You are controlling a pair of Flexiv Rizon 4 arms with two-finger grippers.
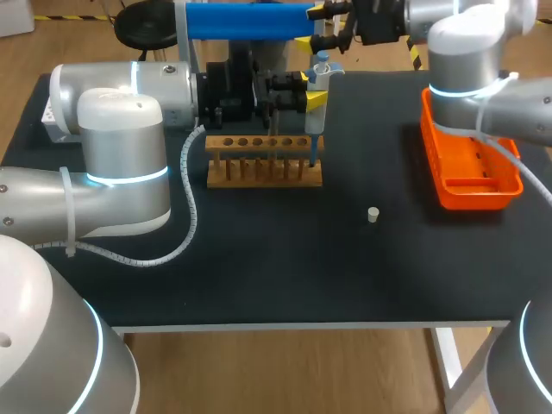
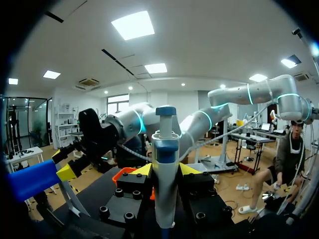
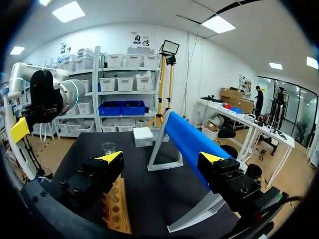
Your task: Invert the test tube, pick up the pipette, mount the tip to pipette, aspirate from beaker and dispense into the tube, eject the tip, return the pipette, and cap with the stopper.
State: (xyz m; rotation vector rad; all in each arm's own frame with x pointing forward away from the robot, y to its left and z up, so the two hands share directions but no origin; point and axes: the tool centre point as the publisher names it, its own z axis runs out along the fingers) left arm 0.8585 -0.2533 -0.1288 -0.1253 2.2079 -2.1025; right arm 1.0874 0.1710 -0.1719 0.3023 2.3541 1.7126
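Your left gripper (image 2: 165,172) is closed on the pipette (image 2: 165,149), its yellow tips pressing the barrel from both sides. The pipette stands upright, long axis vertical. Its blue-capped plunger is at the top and its slim tip points down at the right end of the wooden rack (image 1: 263,162). Whether a tube sits in that hole cannot be told.

The rack is a light wood bar with a row of round holes, lying left to right across the far middle of the table (image 1: 259,267), whose top is matte black.

Your right gripper (image 3: 161,158) hangs wide open with nothing between its fingers, over the far edge beside a smooth blue cylinder (image 3: 189,142) held on a grey frame. Ahead of its fingers a small clear beaker (image 3: 108,148) stands next to a white box (image 3: 143,135).

Nearer, right of the rack, a small pale stopper (image 1: 373,215) stands alone. An orange plastic tray (image 1: 473,197) sits at the far right.
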